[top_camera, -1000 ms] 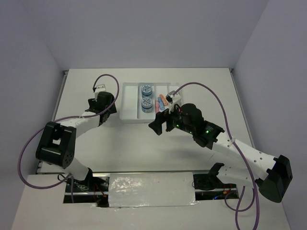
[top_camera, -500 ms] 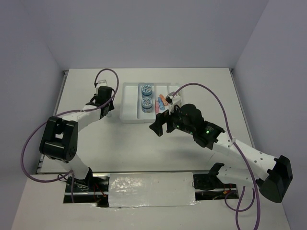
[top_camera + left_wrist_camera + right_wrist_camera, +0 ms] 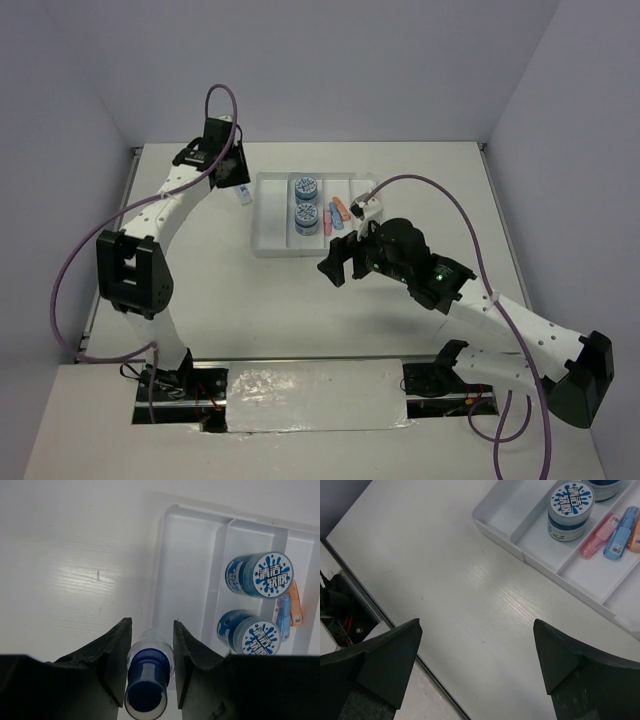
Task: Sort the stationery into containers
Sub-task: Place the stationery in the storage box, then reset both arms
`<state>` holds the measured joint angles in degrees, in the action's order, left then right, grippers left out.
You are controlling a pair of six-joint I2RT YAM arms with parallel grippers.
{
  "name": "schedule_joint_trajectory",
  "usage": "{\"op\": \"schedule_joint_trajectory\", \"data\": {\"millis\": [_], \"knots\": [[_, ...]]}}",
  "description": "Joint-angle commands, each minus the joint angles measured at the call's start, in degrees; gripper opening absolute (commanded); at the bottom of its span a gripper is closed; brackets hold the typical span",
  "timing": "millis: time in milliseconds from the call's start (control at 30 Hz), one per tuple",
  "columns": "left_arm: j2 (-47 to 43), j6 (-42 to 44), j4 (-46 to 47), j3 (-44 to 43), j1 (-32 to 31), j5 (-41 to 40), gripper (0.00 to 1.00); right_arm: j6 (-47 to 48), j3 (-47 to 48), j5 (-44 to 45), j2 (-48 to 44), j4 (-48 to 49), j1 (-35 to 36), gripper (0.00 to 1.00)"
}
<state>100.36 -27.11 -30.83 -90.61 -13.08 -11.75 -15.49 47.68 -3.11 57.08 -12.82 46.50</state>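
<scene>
My left gripper [image 3: 239, 183] [image 3: 152, 630] is shut on the tiny blue-capped bottle [image 3: 147, 680] [image 3: 243, 196] and holds it just left of the white tray [image 3: 270, 218] [image 3: 189, 565], above the table. The tray's leftmost compartment is bare. Two blue-grey jars [image 3: 305, 187] [image 3: 307, 218] stand in the second compartment, also in the left wrist view [image 3: 265, 575] [image 3: 252, 635]. Pink [image 3: 599, 534], blue [image 3: 620, 531] and orange [image 3: 635, 536] sticks lie in the third. My right gripper [image 3: 338, 262] [image 3: 476, 630] is open and empty, near the tray's front edge. No thin pens show.
The white table [image 3: 250, 300] ends in a metal rail along the near edge [image 3: 395, 650]. Purple cables loop from both arms [image 3: 440, 200]. The right arm's wrist hides part of the tray's right side.
My left gripper has swung away from me, from beside the tray's near left corner to its far left side. My right gripper drew back slightly toward me.
</scene>
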Motion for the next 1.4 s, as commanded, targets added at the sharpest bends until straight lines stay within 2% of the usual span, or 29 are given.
{"op": "schedule_joint_trajectory", "data": {"millis": [0, 200, 467, 567, 600, 667, 700, 733, 767, 800, 867, 1000, 1067, 1133, 1267, 1300, 1367], "knots": [[7.63, 0.83, -8.89, -7.63, -0.19, 7.61, 0.04, 0.55, 2.59, 1.79, -2.41, -1.94, 0.26, 1.0], [17.32, 1.71, -10.83, -14.93, -0.98, 11.05, 0.09, 0.54, 2.68, 2.32, -3.2, -3.53, 0.17, 1.0], [23.74, 2.42, -8.55, -15.48, -2.83, 11.31, 0.15, 0.37, 1.98, 2.24, -3.64, -3.79, 0.26, 1.0], [25.15, 2.77, -9.33, -17.14, -3.09, 11.31, 0.3, 0.28, 1.89, 2.24, -3.38, -3.97, 0.17, 1.0], [25.41, 2.85, -9.6, -17.32, -3.09, 11.31, 0.46, 0.28, 1.72, 2.15, -3.29, -3.79, 0.17, 1.0], [25.42, 2.86, -9.34, -17.23, -3.35, 11.22, 0.61, 0.19, 1.54, 1.71, -3.12, -3.27, 0.17, 1.0], [25.33, 2.59, -9.42, -17.23, -3.44, 10.44, 0.71, 0.02, 1.54, 1.8, -2.94, -3.26, 0.34, 1.0], [24.81, 2.42, -9.42, -17.06, -3.44, 10.26, 0.76, 0.02, 1.62, 1.45, -2.59, -3.18, 0.17, 1.0], [24.37, 2.33, -9.16, -16.71, -3.44, 10.17, 0.9, -0.16, 1.63, 1.27, -2.5, -3.09, 0.17, 1.0], [23.49, 2.15, -8.99, -16.62, -3.53, 9.99, 0.99, -0.16, 1.71, 1.09, -2.5, -3.09, 0.26, 1.0], [22.43, 1.71, -8.72, -16.18, -3.53, 9.29, 0.99, -0.25, 1.8, 1.09, -2.67, -3.09, 0.17, 1.0], [15.43, -0.56, -8.81, -14.16, -3.62, 5.26, 0.99, -0.16, 2.24, 2.06, -4.08, -3.96, 0.17, 1.0], [10.85, -2.06, -8.11, -10.13, -3.62, 3.15, 0.99, -0.25, 2.24, 4.59, -5.91, -4.4, 0.17, 1.0], [2.5, -4.34, -7.14, -4.7, -3.62, -1.23, 0.99, -0.25, 2.68, 7.32, -7.68, -5.89, 0.26, 1.0], [-14.36, -7.07, -7.83, 5.58, -3.62, -9.23, 0.99, -1.47, 5.57, 19.0, -12.68, -13.44, 0.17, 1.0], [-21.27, -7.51, -8.19, 7.44, -3.53, -10.65, 0.99, -2.17, 6.45, 25.11, -14.43, -15.46, 0.26, 1.0], [-27.9, -7.95, -9.76, 13.16, -3.53, -13.29, 0.99, -3.66, 8.47, 30.68, -16.11, -21.09, -0.09, 1.0]]}}
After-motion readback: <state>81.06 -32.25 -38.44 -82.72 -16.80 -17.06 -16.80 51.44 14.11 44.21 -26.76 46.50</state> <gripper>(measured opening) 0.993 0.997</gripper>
